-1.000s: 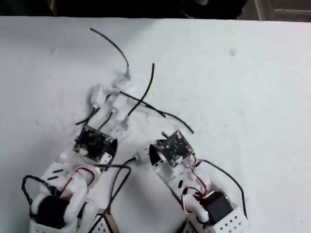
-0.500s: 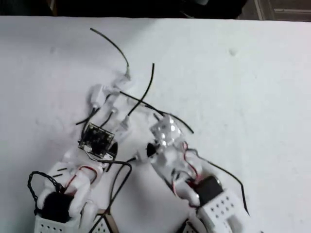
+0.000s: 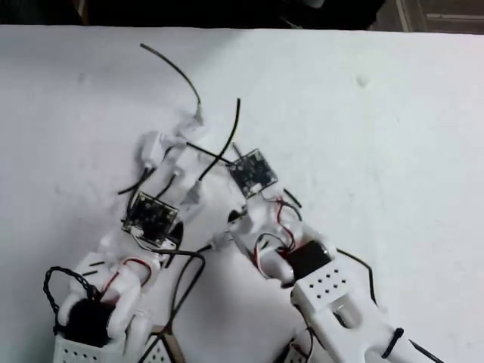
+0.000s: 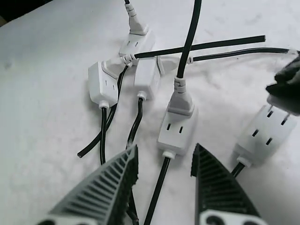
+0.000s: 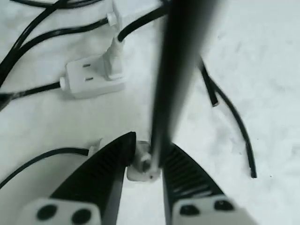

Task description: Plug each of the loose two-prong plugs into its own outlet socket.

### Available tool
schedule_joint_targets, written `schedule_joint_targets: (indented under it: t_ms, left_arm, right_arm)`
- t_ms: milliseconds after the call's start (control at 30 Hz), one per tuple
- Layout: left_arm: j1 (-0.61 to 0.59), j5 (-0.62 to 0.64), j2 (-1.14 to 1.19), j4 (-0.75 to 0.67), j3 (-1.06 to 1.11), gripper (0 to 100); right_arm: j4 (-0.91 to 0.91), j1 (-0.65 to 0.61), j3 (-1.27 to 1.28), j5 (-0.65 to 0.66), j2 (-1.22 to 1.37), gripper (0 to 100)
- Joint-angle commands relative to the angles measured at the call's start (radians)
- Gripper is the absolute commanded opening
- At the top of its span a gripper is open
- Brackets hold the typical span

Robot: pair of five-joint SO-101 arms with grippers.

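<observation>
Squarely between the right fingers — pinched tight — sits a white plug.

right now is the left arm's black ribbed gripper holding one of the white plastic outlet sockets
No, the left gripper is open, and the white outlet socket ahead of its spread fingers lies unclamped on the white table.

White shells were seen on the left arm and right arm, red and black wires looped along both. Ribbed fingers were noted: grey on the left gripper, black on the right gripper. Dark circuit boards were fitted too.
</observation>
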Motion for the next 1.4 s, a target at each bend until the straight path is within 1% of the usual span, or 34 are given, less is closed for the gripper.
schedule_joint_targets:
  t_ms: [0,100,333,533,767,967,1100,1233,1300,1367]
  left_arm:
    - [-0.008,-0.011,0.001,-0.017,-0.003,20]
    - [-0.008,-0.011,0.001,-0.017,-0.003,20]
    - [-0.008,-0.011,0.001,-0.017,-0.003,20]
    - [-0.008,-0.011,0.001,-0.017,-0.003,20]
    - [-0.010,-0.011,0.001,-0.017,-0.003,20]
    - [-0.010,-0.011,0.001,-0.017,-0.003,20]
    - [-0.010,-0.011,0.001,-0.017,-0.003,20]
    - [-0.010,-0.011,0.001,-0.017,-0.003,20]
    - [-0.010,-0.011,0.001,-0.017,-0.003,20]
    - [-0.010,-0.011,0.001,-0.017,-0.003,20]
  right_arm:
    - [-0.076,0.045,0.017,-0.002,0.002,1.6]
    - [-0.079,0.053,0.032,-0.009,0.002,1.6]
    - [-0.079,0.015,0.060,-0.038,0.005,1.6]
    - [-0.088,0.012,0.064,-0.040,0.065,1.6]
    - [-0.154,0.015,0.064,-0.063,0.150,1.6]
    - [-0.160,0.010,0.069,-0.063,0.171,1.6]
    - [-0.162,-0.022,0.091,-0.058,0.173,1.6]
    - [-0.165,-0.088,0.123,-0.058,0.173,1.6]
    - [-0.162,-0.096,0.126,-0.054,0.174,1.6]
    - [-0.159,-0.096,0.133,-0.012,0.176,1.6]
